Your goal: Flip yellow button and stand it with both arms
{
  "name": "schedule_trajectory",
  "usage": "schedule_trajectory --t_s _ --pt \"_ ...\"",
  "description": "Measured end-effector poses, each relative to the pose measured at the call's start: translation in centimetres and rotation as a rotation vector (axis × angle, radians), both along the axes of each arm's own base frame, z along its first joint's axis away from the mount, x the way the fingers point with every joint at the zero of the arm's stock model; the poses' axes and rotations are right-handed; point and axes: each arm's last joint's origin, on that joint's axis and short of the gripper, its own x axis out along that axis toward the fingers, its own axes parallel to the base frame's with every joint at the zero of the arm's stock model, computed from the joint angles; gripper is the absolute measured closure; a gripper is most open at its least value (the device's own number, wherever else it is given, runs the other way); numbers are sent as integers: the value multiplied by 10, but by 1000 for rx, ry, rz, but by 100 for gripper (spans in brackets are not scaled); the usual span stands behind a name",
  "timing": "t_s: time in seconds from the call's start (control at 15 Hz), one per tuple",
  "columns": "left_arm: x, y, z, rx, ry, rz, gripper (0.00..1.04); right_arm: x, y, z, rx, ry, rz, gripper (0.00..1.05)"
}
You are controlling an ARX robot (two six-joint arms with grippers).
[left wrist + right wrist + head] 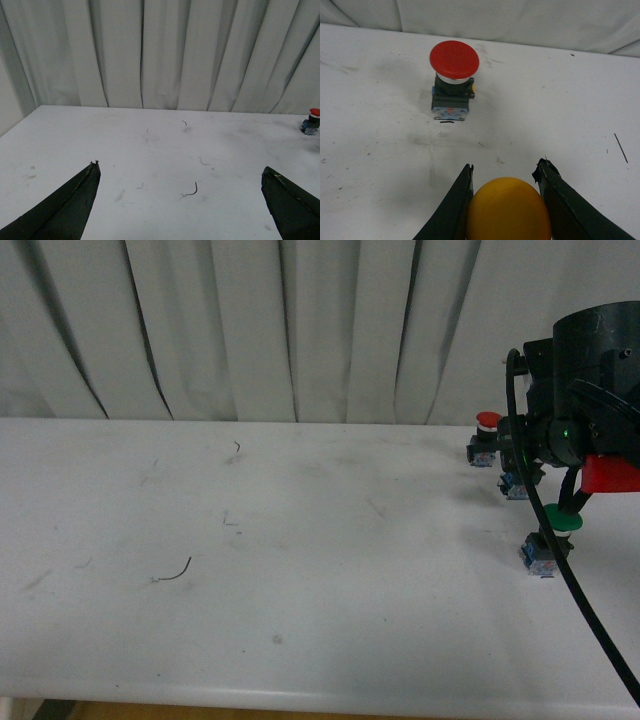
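In the right wrist view, my right gripper (506,164) is shut on the yellow button (507,210). Its round orange-yellow cap fills the gap between the two black fingers, and the rest of its body is hidden. The red-capped button (454,60) stands upright on the table a short way beyond the fingertips. In the front view, the right arm (590,390) hangs over the table's far right, and a blue-grey block (515,487) shows just beneath it. My left gripper (180,166) is open above bare table with nothing between its fingers. The left arm is out of the front view.
A green-capped button (562,523) stands just in front of the right arm, and the red-capped button (487,421) stands behind it near the curtain. A bent bit of wire (175,572) lies on the white table (300,540). Grey curtain folds close off the back.
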Motion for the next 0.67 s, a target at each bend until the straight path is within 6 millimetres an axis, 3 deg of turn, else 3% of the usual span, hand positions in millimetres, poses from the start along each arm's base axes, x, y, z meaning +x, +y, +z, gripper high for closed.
schedule_trajectory --t_s 0.47,0.67 --pt "0 0 0 0 0 0 7 7 0 -14 -13 30 -11 70" --pt "0 0 0 0 0 0 7 10 5 -11 6 27 6 70"
